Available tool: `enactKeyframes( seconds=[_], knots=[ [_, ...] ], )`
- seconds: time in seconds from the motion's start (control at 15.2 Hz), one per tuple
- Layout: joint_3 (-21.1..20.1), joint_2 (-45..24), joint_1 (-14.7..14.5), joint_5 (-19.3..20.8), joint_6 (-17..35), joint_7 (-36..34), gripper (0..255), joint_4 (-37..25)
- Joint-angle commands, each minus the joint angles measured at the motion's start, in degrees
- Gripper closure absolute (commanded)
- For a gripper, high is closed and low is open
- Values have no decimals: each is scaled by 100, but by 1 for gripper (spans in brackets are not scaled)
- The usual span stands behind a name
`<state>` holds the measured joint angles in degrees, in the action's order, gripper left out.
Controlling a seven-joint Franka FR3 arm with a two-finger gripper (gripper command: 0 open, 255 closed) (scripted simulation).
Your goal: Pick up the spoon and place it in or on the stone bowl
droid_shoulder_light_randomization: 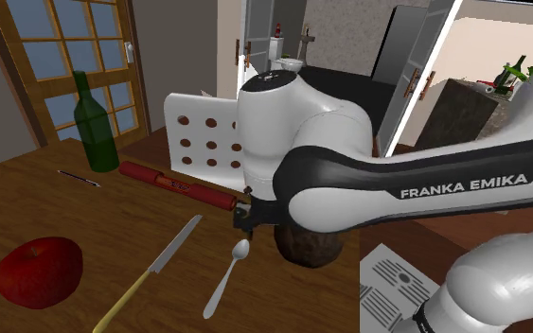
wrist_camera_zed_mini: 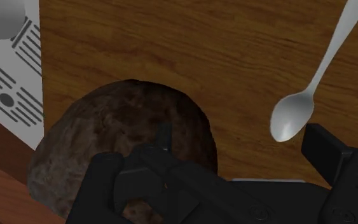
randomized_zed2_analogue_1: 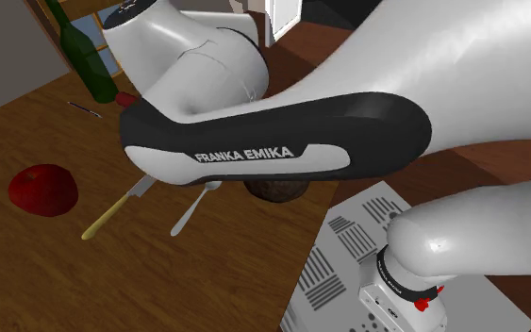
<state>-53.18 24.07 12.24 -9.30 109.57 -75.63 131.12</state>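
Wooden table (droid_shoulder_light_randomization: 84, 218) is carrying everything, w/ a glass-paned door (droid_shoulder_light_randomization: 61, 47) showing behind it. Landmark: a rough brown bowl (droid_shoulder_light_randomization: 307, 248), sitting on the table under the white arm (droid_shoulder_light_randomization: 416, 180).

Pale grey spoon (droid_shoulder_light_randomization: 226, 279) is lying flat on the wood just beside the bowl, to the shoulder view's left of it. Its scoop end is pointing at the bowl w/o touching it, and the handle is pointing away.

Black gripper (wrist_camera_zed_mini: 238, 156) is hanging above the bowl's edge on the spoon side. Its 2 fingers are standing apart and gripping nothing, 1 over the bowl and the other close to the spoon's scoop end.

Yellow-handled knife (droid_shoulder_light_randomization: 160, 270) is lying on the same side of the bowl, further out than the spoon and approx parallel to it. Red apple (droid_shoulder_light_randomization: 39, 271) is sitting well beyond the knife. Red roller (droid_shoulder_light_randomization: 174, 184) is lying behind the bowl toward the door, and a green bottle (droid_shoulder_light_randomization: 94, 118) is standing past it. Printed sheet (droid_shoulder_light_randomization: 397, 284) is lying on the bowl's opposite side, close by.
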Motion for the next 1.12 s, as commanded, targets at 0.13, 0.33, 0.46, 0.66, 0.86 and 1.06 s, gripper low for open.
enactKeyframes(
  seconds=[0.13, 0.33, 0.46, 0.66, 0.86, 1.06],
  knots=[
    [-1205, -1224, 794, 666, 221, -1511, 0, -580],
    [-2149, -3264, 1177, 2466, 118, -3502, 0, -1155],
    [-1587, -4227, 334, 3235, -83, -4398, 0, -1602],
    [-1280, -4354, 42, 3324, 45, -4526, 0, -1589],
    [-1190, -4444, 3, 3443, 234, -4602, 0, -1437],
    [-1104, -4530, -39, 3556, 392, -4674, 0, -1316]
  ],
)
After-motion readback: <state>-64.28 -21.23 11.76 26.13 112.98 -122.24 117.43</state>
